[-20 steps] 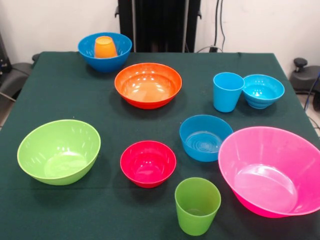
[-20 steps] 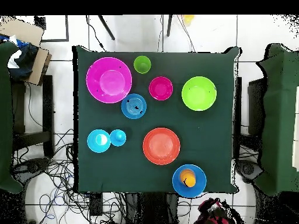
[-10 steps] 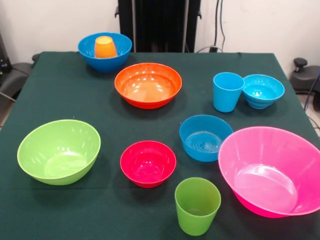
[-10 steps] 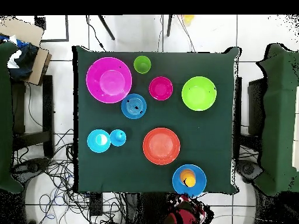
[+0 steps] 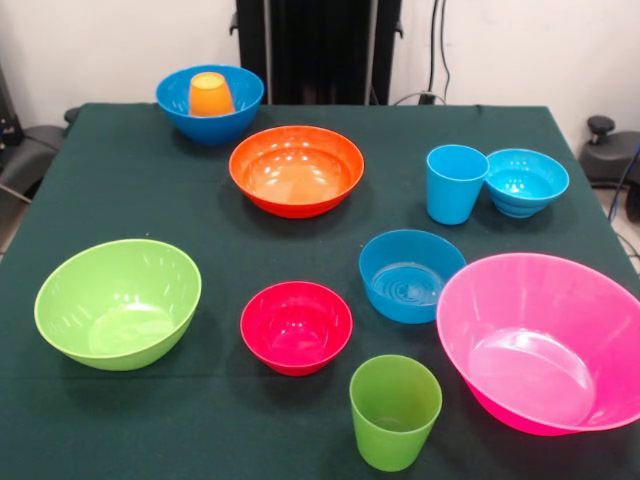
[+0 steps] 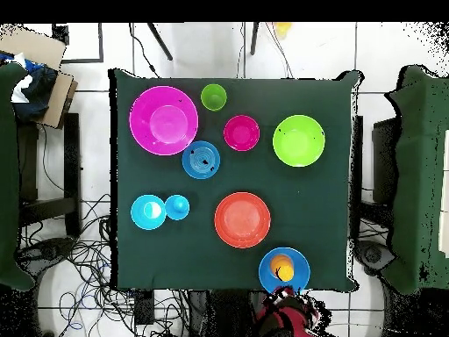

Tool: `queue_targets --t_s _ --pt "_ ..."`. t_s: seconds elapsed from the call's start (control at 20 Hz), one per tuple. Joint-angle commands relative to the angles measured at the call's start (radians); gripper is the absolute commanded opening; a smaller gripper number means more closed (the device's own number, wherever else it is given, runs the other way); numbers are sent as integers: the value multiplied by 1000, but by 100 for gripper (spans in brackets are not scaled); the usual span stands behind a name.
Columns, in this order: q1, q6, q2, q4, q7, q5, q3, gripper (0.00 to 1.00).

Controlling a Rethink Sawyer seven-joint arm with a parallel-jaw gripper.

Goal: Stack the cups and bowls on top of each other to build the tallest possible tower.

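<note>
The orange cup (image 5: 210, 94) stands inside the large blue bowl (image 5: 210, 117) at upper left; the gripper's jaw state cannot be told.

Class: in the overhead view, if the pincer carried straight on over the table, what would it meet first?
Probably the large blue bowl holding the orange cup, beside the pincer at the edge of the table; the pincer is well above the table, its heading unclear.

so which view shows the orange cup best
The front view: the orange cup stands upside down inside the large blue bowl, its side and base showing. The overhead view gives only an orange disc in that bowl.
</note>
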Motion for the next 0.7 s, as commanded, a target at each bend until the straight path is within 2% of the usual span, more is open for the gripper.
queue_targets --t_s 0.05,0.15,0.35,0.55,0.7 --pt "183 -379 328 51 231 53 2 100" --pt "217 -487 401 89 269 102 -16 100" --pt "234 -596 476 96 248 141 -49 100" --pt "201 -654 548 42 196 148 -60 100" --pt "177 -640 563 8 185 163 -39 100"
